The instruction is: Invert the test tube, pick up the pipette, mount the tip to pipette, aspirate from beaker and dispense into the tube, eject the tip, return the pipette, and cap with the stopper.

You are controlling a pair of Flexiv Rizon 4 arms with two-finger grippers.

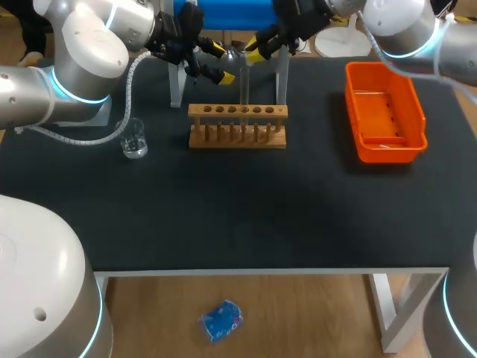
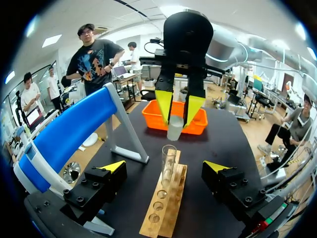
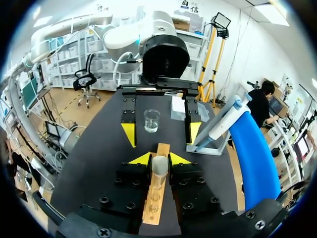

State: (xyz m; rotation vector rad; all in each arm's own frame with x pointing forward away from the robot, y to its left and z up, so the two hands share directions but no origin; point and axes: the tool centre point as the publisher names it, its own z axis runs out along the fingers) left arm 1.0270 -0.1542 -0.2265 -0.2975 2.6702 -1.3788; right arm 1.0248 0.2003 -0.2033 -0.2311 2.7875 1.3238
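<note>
The black desk (image 1: pixel 223 216) carries everything. At its back edge stands a blue stand (image 2: pixel 69 134) on white legs, its blue body lying level from left to right. On the right side of the desk lies an orange tray (image 1: pixel 417 112), long axis running front to back; what lies in it is too small to tell.

Near the middle of the desk is a wooden rack (image 1: pixel 237 112), its row of holes running left to right in the head view. The left end effector (image 2: pixel 165 166) hovers above and behind the rack with its fingers spread wide and touching nothing; in its wrist view the rack runs out ahead between them. The right end effector (image 3: pixel 160 158) comes in from the other side above the rack, fingers pointing down.

The test tube (image 2: pixel 168 157) stands upright in a hole near the middle of the row, long axis vertical, open mouth up. A clear beaker (image 1: pixel 134 139) sits upright to the left of the rack, well apart from it.

The right end effector is closed on a pale stopper (image 2: pixel 174 128), pinched from two sides by the yellow tips. The stopper hangs upright, in line with the tube and just above its mouth, with a small gap showing between them.
</note>
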